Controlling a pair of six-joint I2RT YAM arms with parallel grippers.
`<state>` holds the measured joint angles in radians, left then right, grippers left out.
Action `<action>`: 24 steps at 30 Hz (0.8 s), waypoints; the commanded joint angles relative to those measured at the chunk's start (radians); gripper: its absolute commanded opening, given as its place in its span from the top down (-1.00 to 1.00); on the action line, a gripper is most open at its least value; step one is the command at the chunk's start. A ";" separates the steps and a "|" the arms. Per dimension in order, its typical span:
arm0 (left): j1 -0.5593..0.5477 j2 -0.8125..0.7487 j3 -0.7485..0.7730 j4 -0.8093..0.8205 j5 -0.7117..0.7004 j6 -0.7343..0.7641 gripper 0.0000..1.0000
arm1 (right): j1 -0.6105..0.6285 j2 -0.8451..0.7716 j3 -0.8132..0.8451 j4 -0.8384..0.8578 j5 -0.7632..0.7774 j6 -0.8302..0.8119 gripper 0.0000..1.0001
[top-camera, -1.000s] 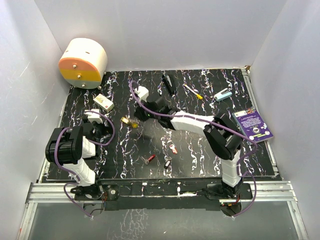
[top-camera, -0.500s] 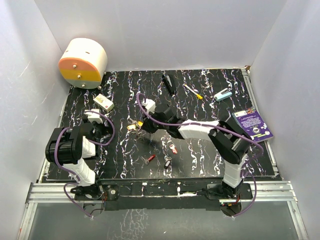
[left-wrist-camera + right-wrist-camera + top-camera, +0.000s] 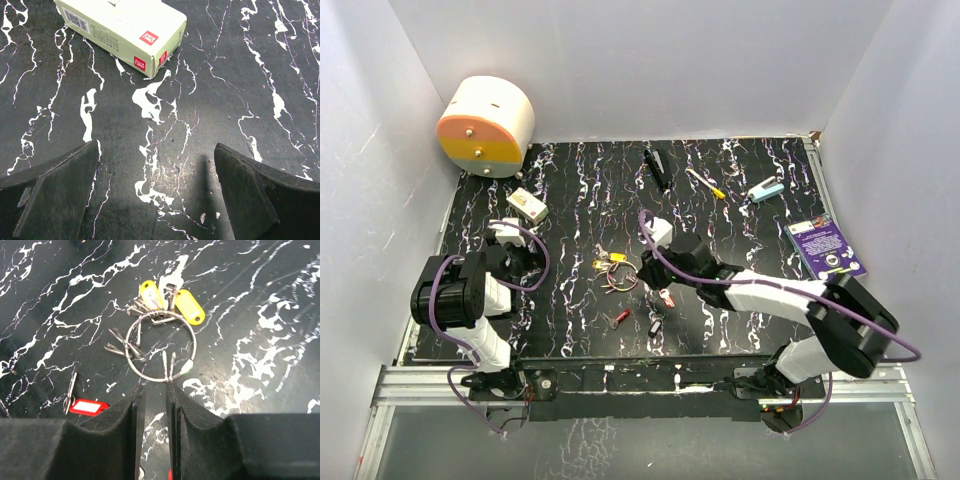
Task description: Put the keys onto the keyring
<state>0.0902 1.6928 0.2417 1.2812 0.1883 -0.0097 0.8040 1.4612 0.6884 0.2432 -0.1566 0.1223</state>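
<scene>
Several keys [image 3: 150, 294] on keyring [image 3: 126, 347], clearest from right wrist

Looks like a robotics lab booth: plain white panel walls [image 3: 670, 60] boxing a black white-veined table [image 3: 740, 215], aluminium rail [image 3: 420, 385] at near edge.

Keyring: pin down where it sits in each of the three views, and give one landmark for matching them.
Top external: the keyring lies mid-table, just left of the right pincer.
Right wrist: the keyring fills the centre, just beyond the pincer tips.
Left wrist: not in it.
Shared landmark: the red key, loose beside the ring in the top and right wrist views.
</scene>
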 commanded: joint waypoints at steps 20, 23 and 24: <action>-0.001 -0.011 0.015 0.015 0.014 0.010 -0.94 | 0.061 0.220 0.311 -0.229 0.142 0.043 0.39; 0.000 -0.011 0.015 0.015 0.015 0.010 -0.94 | 0.063 0.256 0.350 -0.258 0.140 0.024 0.38; 0.000 -0.011 0.015 0.015 0.015 0.010 -0.94 | 0.064 0.266 0.362 -0.271 0.139 0.018 0.37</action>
<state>0.0902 1.6928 0.2417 1.2812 0.1883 -0.0086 0.8627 1.7039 0.9733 0.0044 -0.0399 0.1753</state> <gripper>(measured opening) 0.970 0.308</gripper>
